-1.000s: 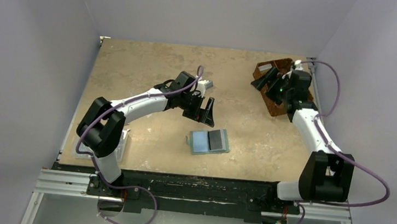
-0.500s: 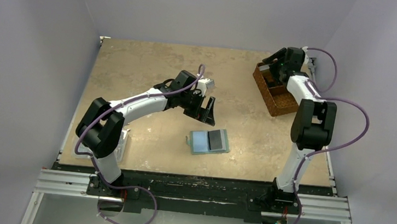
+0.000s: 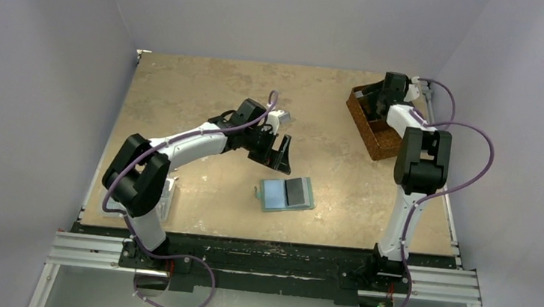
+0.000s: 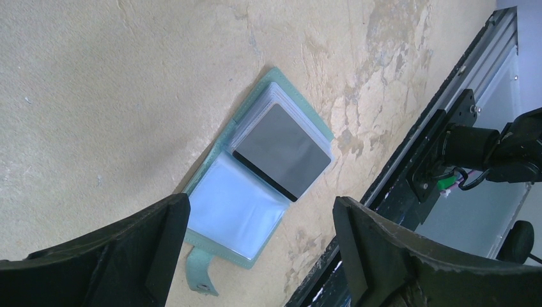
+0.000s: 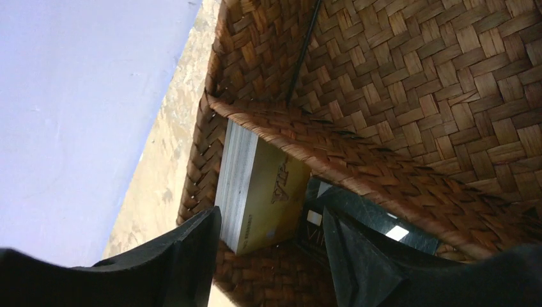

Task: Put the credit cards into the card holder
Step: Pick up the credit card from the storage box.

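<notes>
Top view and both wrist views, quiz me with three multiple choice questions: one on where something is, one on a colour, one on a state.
1. Where does the stack of cards sit?
A in a drawer
B in the woven basket
C on a shelf

2. What colour is the card lying on the card holder?
A red
B white
C dark grey

3. How is the card holder?
A lying open
B snapped shut
C standing on edge

Answers:
B: the right wrist view shows woven walls around the stack.
C: the left wrist view shows it dark grey.
A: both pocketed halves face up on the table.
</notes>
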You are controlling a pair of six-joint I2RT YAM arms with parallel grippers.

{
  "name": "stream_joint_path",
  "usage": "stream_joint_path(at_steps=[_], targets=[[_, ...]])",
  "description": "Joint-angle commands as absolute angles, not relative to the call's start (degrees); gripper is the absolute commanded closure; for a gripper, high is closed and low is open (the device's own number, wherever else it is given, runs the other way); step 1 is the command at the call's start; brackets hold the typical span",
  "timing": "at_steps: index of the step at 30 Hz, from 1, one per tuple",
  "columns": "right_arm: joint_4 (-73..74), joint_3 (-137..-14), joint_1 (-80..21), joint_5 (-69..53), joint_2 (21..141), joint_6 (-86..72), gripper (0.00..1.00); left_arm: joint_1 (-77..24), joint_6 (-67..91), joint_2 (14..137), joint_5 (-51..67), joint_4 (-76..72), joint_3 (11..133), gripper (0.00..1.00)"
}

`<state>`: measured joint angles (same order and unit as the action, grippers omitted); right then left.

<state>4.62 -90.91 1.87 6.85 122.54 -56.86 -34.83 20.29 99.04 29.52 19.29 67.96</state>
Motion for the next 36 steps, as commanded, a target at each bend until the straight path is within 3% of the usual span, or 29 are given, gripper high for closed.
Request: stream_joint_path(at_steps=[1,13,21,25,36], targets=[[1.22,-92.72,1.12,11.08,123.40,-58.51,0.33,-34.37,19.10,96.17,29.88,17.53,67.54,0.12],[-6.36,-93.34,0.44,12.87,128.83,-60.93,0.35,-34.28,19.12,95.80,29.70,17.23,66.90,0.12],[-14.78,-88.78,0.47,10.18,127.21,-63.27,0.52,-34.28,19.00,95.98,29.75,17.32,66.89,0.12],[-16.07,-88.06,0.46,11.72,125.66,-63.11,0.66,-34.28,18.98,96.15,29.97,17.38,66.88,0.12],[-17.05,-87.17,1.14,11.18,123.07,-63.71,0.76,-34.28,18.94,96.59,30.39,17.45,66.88,0.12]])
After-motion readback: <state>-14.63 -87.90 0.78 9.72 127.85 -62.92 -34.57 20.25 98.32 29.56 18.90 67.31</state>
